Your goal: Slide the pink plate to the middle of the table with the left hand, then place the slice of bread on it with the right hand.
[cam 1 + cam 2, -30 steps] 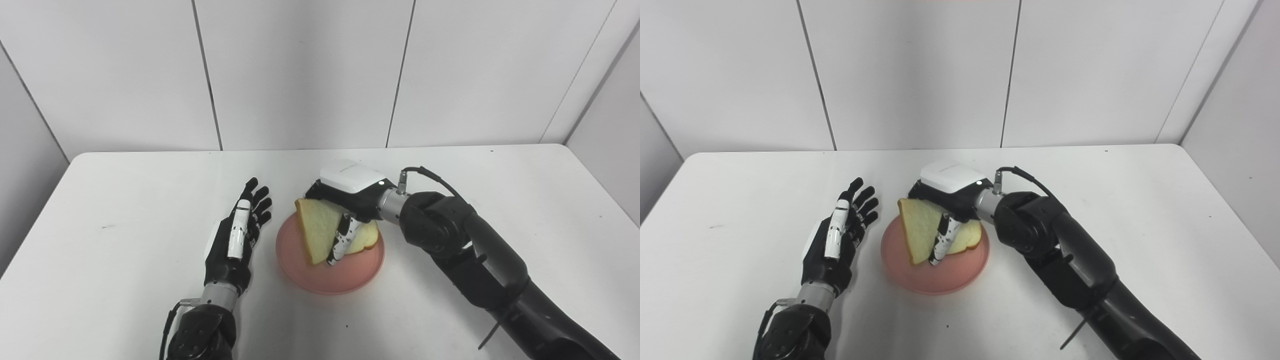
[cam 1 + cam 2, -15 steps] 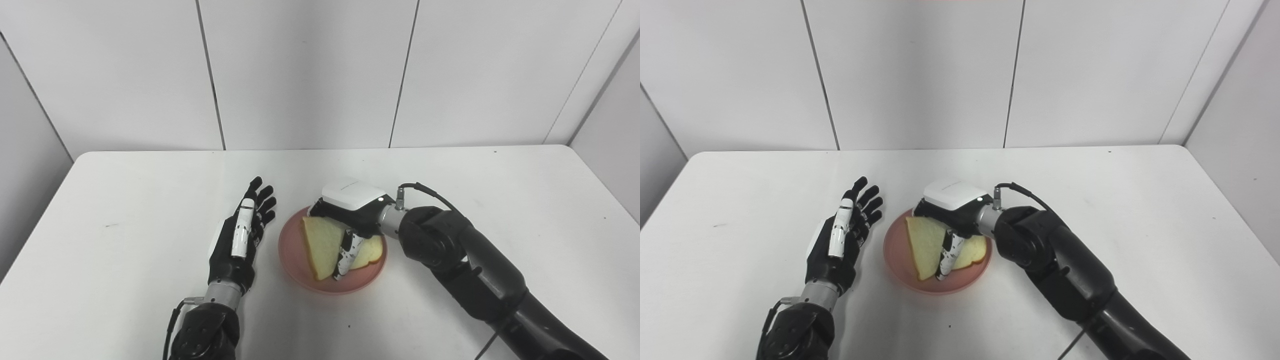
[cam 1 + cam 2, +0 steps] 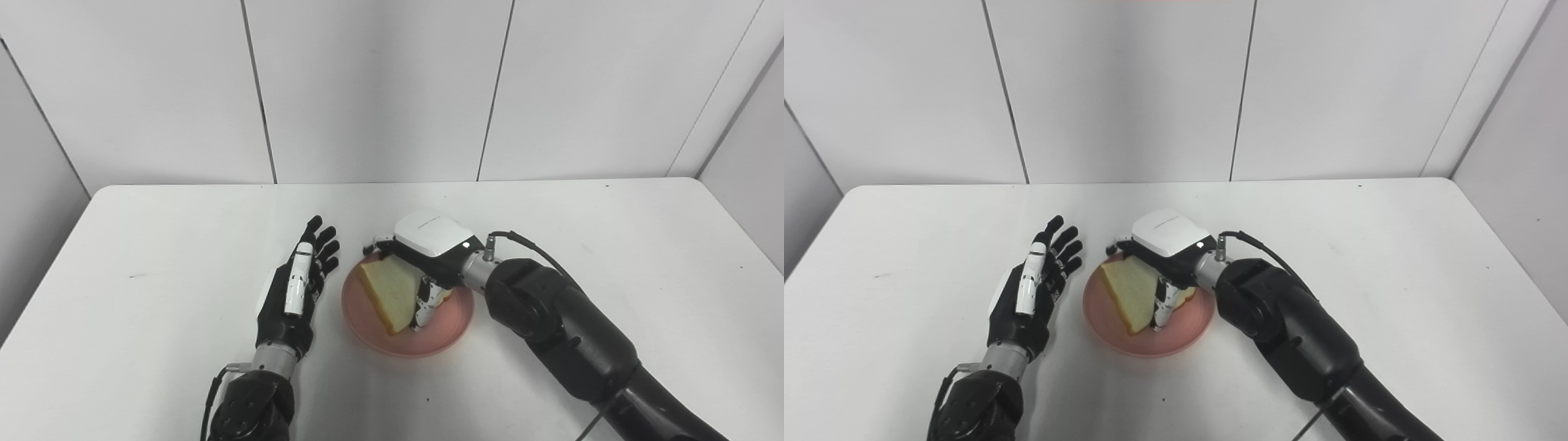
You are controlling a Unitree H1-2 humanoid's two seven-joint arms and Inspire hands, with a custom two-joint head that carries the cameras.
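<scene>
- The slice of bread lies on the pink plate, which sits near the middle of the table.
- The right hand is over the bread; its fingers reach past the plate's far edge and its thumb sits at the slice's near side. Whether it grips the slice I cannot tell.
- The left hand rests just beside the plate's left rim, fingers spread, holding nothing.
- The table is plain white; pale panelled walls stand behind its far edge.
- Small print on the right hand's white cover is unreadable.
</scene>
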